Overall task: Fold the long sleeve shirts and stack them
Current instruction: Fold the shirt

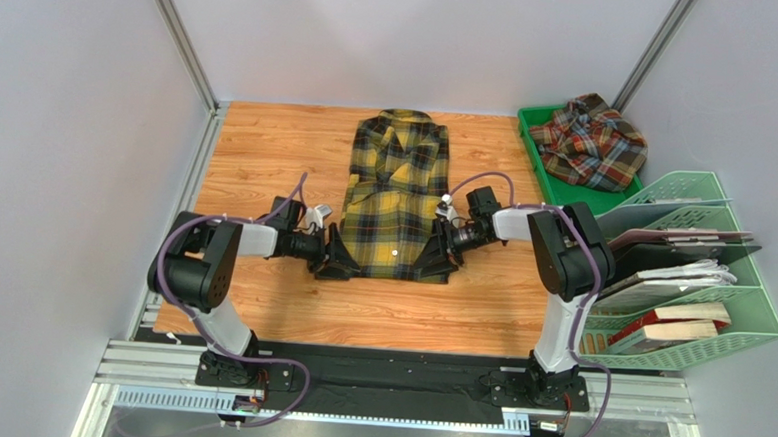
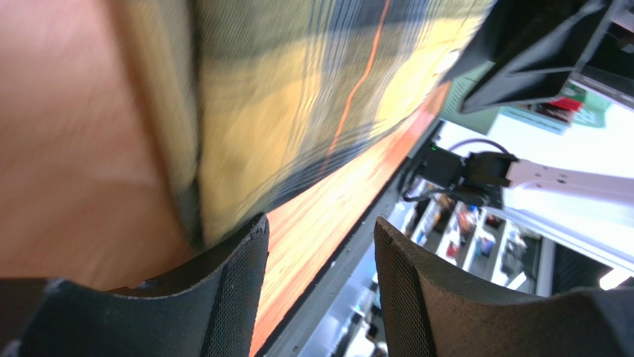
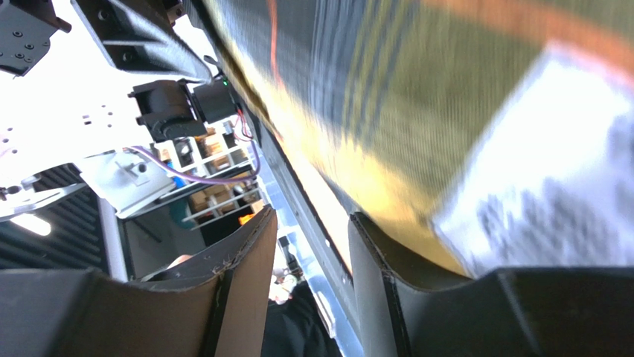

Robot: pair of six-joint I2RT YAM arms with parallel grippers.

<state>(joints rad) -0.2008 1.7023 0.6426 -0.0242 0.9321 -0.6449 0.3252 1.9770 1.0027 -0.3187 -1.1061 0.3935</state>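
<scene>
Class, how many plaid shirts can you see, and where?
2. The yellow and black shirt lies on the table, partly folded; the rust-red shirt sits crumpled in the green tray, back right. Others could hide beneath it.

The yellow shirt [image 1: 396,194] is soft woven cloth, the table [image 1: 266,152] smooth wood-grain, the fingers [image 2: 231,297] matt, grainy.

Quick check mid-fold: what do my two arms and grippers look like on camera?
The left arm and right arm match: black joint housings, white links, a purple cable looping along each. The left gripper and right gripper have black wedge-shaped fingers with finely textured inner pads.
</scene>
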